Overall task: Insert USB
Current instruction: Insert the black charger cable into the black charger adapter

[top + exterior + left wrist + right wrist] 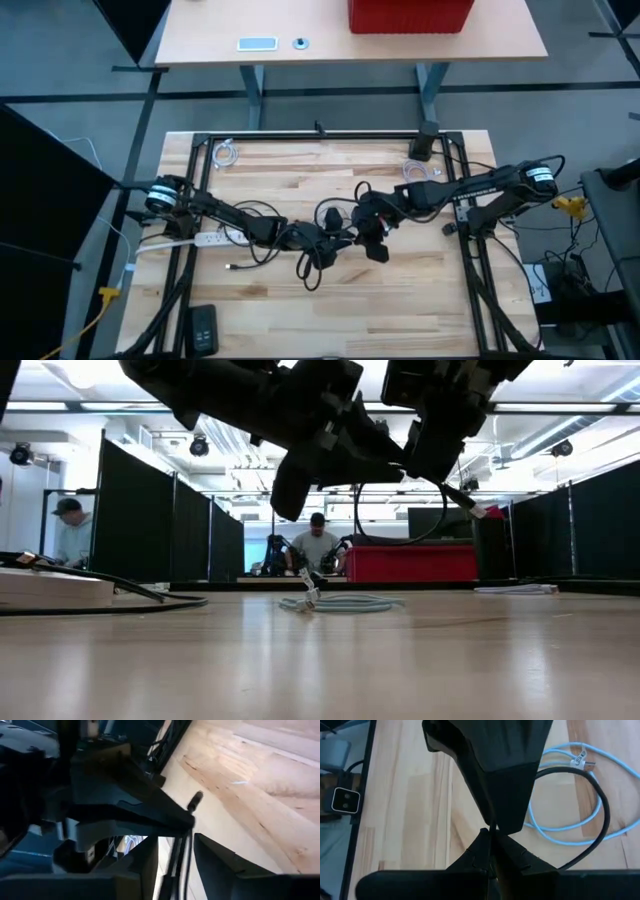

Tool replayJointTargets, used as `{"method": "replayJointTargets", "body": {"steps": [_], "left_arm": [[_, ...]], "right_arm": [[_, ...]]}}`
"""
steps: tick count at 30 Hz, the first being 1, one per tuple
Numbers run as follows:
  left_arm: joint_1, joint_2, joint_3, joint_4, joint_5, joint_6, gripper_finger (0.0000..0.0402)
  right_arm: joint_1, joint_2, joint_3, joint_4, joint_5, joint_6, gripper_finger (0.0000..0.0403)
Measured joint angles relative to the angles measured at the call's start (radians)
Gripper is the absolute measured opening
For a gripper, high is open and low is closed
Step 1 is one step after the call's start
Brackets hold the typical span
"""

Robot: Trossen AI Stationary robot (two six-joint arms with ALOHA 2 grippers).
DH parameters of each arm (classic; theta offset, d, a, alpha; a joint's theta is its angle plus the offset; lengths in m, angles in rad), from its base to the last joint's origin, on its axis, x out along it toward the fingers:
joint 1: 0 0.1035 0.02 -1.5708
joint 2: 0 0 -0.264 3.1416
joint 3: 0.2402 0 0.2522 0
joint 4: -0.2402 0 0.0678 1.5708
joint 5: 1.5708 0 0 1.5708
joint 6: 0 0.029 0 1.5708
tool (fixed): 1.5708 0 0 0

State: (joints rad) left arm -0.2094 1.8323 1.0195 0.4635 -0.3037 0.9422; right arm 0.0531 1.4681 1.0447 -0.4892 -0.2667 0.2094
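Observation:
Both arms meet over the middle of the wooden table. My left gripper (318, 238) (194, 827) is open, its two fingers standing on either side of a thin black cable (179, 862) that ends in a small dark plug (195, 800). I cannot tell whether they touch it. My right gripper (372, 230) (490, 842) is shut on the black cable (600, 820), which loops away. Both are held up clear of the table in the low view. Another loose plug (232, 267) lies on the boards. My right gripper pinches the black cable (502, 822) between its two fingertips, coming slanting down from the table's right. The cable is lifted clear of the table, and hangs in a slack loop.
A white power strip (205, 240) lies at the left. Light blue cable coils rest at the far left (227, 154) and far right (421, 172). A black handset (203, 328) sits near the front edge. A black frame (320, 137) rims the table. People sit beyond it (318, 545).

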Motion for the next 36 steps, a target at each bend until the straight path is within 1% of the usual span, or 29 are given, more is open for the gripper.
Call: {"method": "replayJointTargets", "body": {"steps": [8, 16, 20, 28, 31, 36], "left_arm": [[0.005, 0.026, 0.0, 0.015, 0.0, 0.03, 0.008], [0.005, 0.026, -0.001, 0.049, 0.0, 0.009, 0.0039], [0.005, 0.027, -0.001, 0.041, 0.0, -0.027, 0.001], [0.001, 0.026, -0.001, 0.035, 0.0, -0.165, 0.0002], [0.001, 0.021, -0.001, 0.014, -0.002, -0.217, 0.0002], [0.001, 0.002, -0.005, -0.04, -0.006, -0.325, 0.0001]], "right_arm": [[0.0, 0.0, 0.0, -0.004, 0.0, 0.017, 0.0], [0.001, 0.0, 0.0, -0.002, -0.007, 0.017, 0.0], [0.001, 0.0, 0.0, -0.002, -0.007, 0.017, 0.0], [0.001, 0.0, 0.0, -0.002, -0.006, 0.019, 0.0], [0.001, -0.005, 0.0, -0.003, -0.001, 0.024, 0.0013], [0.001, -0.049, 0.0, -0.023, 0.015, 0.0, 0.0067]]}}
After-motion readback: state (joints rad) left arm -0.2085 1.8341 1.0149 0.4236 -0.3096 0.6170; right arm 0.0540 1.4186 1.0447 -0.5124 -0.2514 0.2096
